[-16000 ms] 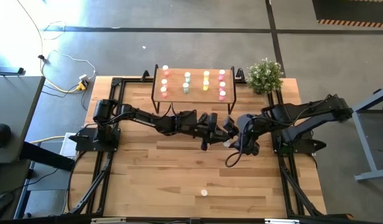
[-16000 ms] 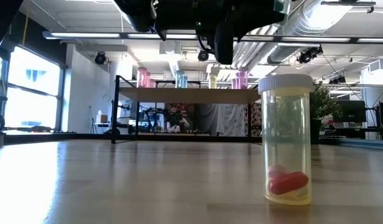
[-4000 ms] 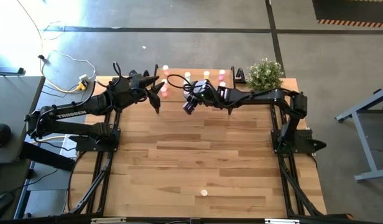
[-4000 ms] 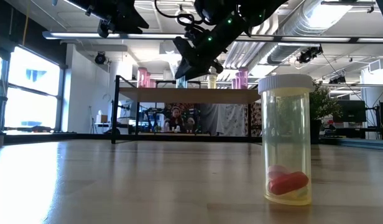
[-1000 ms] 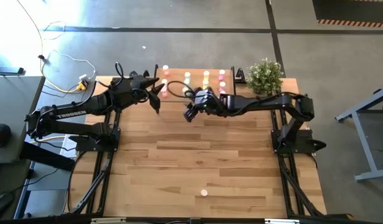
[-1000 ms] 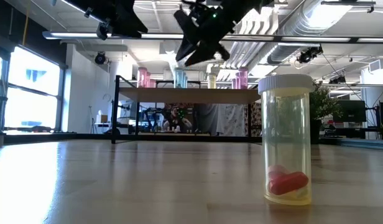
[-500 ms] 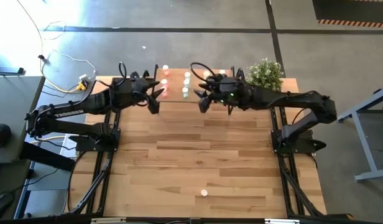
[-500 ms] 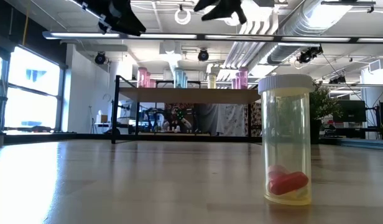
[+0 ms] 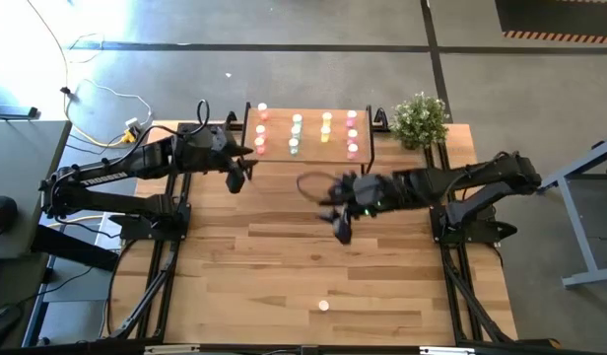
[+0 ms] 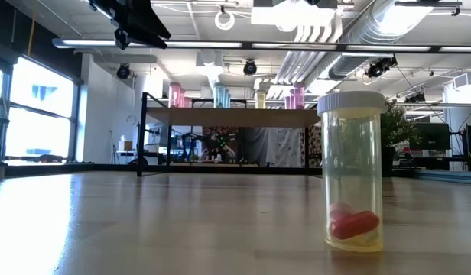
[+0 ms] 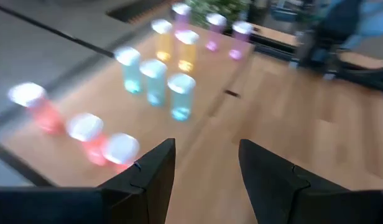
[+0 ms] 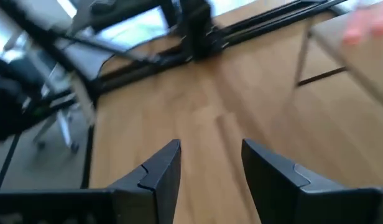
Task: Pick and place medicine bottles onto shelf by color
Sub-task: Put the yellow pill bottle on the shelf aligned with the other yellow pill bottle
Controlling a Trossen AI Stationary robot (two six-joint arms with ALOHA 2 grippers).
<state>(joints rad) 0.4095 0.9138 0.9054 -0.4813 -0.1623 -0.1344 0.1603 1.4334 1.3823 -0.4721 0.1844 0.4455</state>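
Table centre: the right gripper [image 9: 343,229] hangs over it with nothing between its parted fingers; bare wood [image 9: 284,286] all around.
Near edge: one lone bottle [image 9: 324,306] stands well apart from everything, open boards to its left and right.
Far edge: the shelf [image 9: 307,154] carries rows of bottles [image 9: 296,133] standing close together.
Far right corner: a plant [image 9: 419,119] just beside the shelf blocks that side.
Far left: the left gripper [image 9: 236,177], fingers apart and empty, hangs just off the shelf's near left corner.
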